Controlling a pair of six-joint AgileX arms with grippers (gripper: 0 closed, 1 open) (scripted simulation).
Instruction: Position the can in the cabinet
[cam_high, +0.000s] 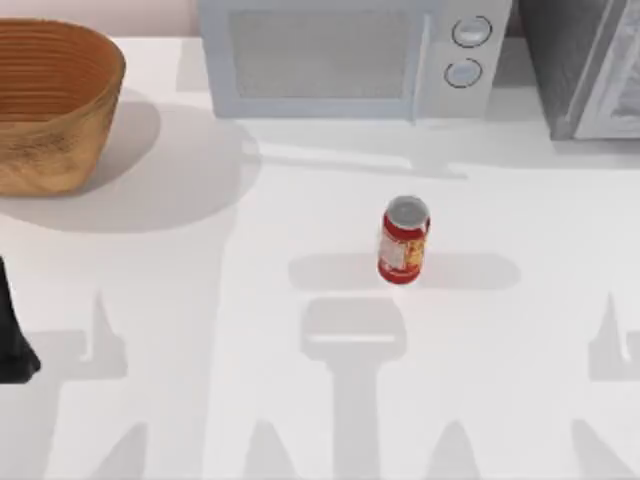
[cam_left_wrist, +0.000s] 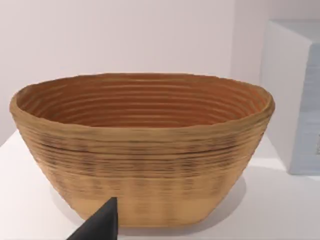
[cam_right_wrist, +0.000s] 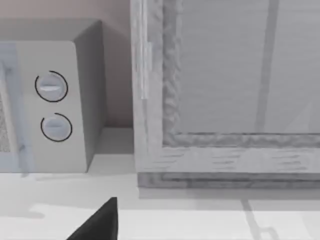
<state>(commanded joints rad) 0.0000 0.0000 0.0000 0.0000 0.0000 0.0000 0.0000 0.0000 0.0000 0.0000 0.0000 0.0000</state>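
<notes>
Can untouched at mid-table; cabinet door appears shut.

The can (cam_high: 404, 241) stands upright, well apart from both arms' fingers; whether either gripper is open, I cannot tell. The left arm (cam_high: 12, 335) sits parked at the table's left edge. Likely first job: open the cabinet (cam_right_wrist: 225, 90), then grasp the can squarely round its middle. The microwave (cam_high: 345, 55) and wicker basket (cam_high: 55, 100) stand clear of that path.

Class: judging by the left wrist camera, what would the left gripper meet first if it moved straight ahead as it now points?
Probably the woven basket, which stands directly ahead of it on the table; how far off is unclear.
</notes>
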